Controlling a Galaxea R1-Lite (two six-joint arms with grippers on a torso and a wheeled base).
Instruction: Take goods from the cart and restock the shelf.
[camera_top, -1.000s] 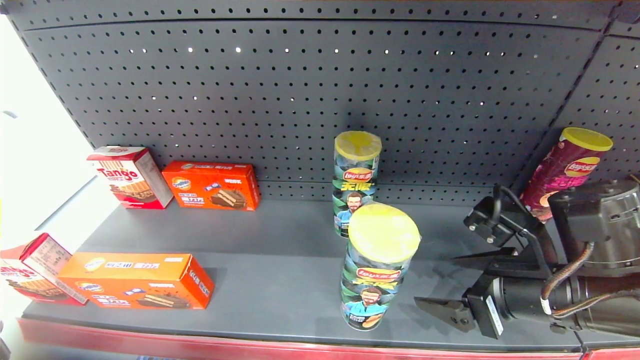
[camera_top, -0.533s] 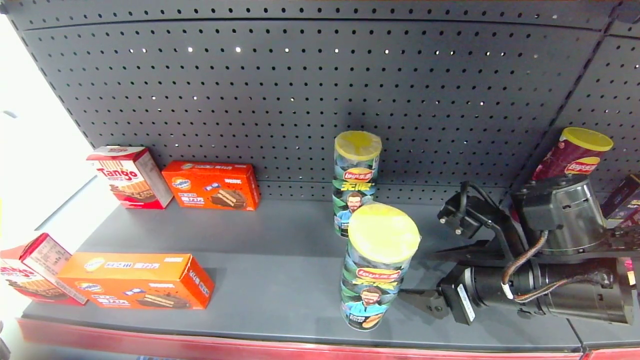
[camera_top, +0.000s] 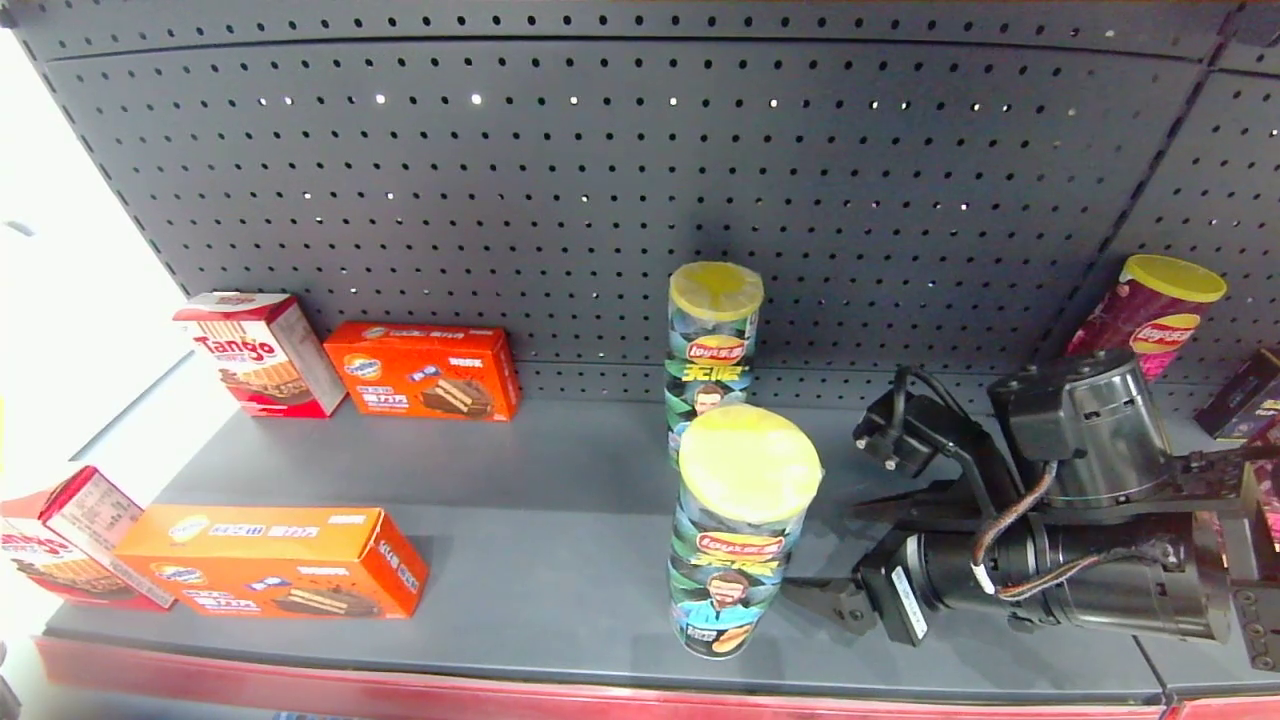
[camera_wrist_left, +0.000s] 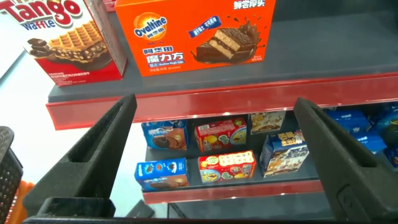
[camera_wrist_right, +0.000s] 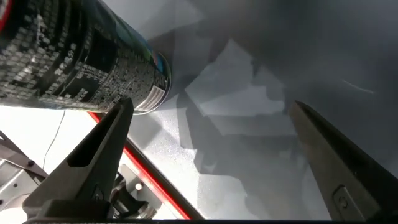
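Chips can (camera_top: 745, 540) upright, just beside right tool (camera_top: 825, 545)

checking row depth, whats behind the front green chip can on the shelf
A second green chip can stands right behind it, close to the pegboard back wall. Its yellow lid and upper label show; the front can covers its base.

A wafer box (camera_top: 260, 353) and an orange box (camera_top: 425, 370) sit side by side against the pegboard (camera_top: 600, 200); a purple can (camera_top: 1145, 315) beyond its right edge.
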